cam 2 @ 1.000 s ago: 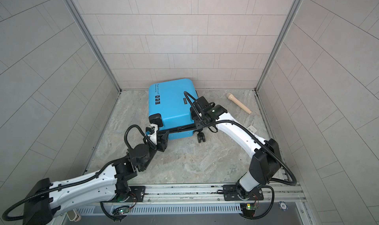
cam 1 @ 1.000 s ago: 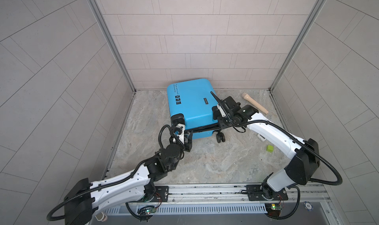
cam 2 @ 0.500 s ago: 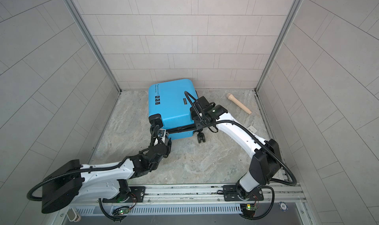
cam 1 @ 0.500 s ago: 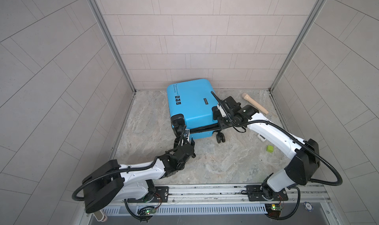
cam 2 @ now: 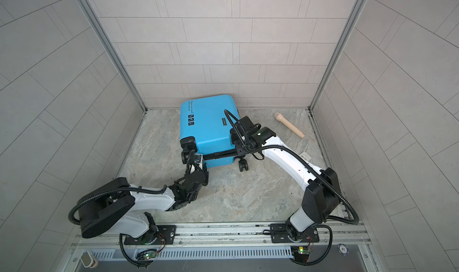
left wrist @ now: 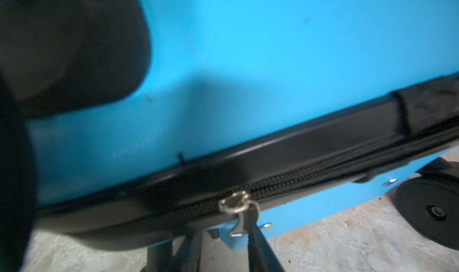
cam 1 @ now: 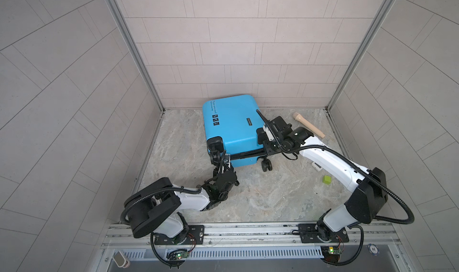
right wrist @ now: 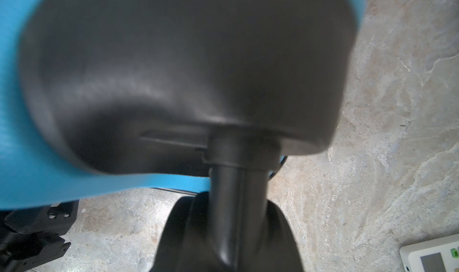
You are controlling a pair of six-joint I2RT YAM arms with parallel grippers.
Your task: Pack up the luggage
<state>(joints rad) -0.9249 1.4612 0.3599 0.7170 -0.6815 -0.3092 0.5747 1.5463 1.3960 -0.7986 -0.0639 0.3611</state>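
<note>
The luggage (cam 1: 231, 124) (cam 2: 207, 122), a bright-blue hard-shell suitcase, lies flat and closed at the back of the floor. In the left wrist view its black zipper (left wrist: 323, 174) runs along the near side, with the silver slider (left wrist: 234, 205) near the left corner and the pull tab (left wrist: 241, 224) hanging down. My left gripper (cam 1: 222, 164) (cam 2: 196, 162) (left wrist: 223, 242) is at that corner, narrowly open, the tab against one finger (left wrist: 258, 251). My right gripper (cam 1: 268, 150) (cam 2: 239, 150) is shut on a spinner wheel (right wrist: 223, 233) at the near right corner; its fingers show on either side of the wheel's post.
A beige wooden handle (cam 1: 309, 125) (cam 2: 289, 125) lies at the back right. A small white device (cam 1: 315, 166) (cam 2: 305, 156) (right wrist: 432, 255) and a green cube (cam 1: 327, 179) lie beside the right arm. Tiled walls enclose the floor on three sides.
My left arm has dropped low and folded in at the suitcase's near left corner, and its jaws have narrowed around the zipper pull. The right arm and the suitcase have not moved.
</note>
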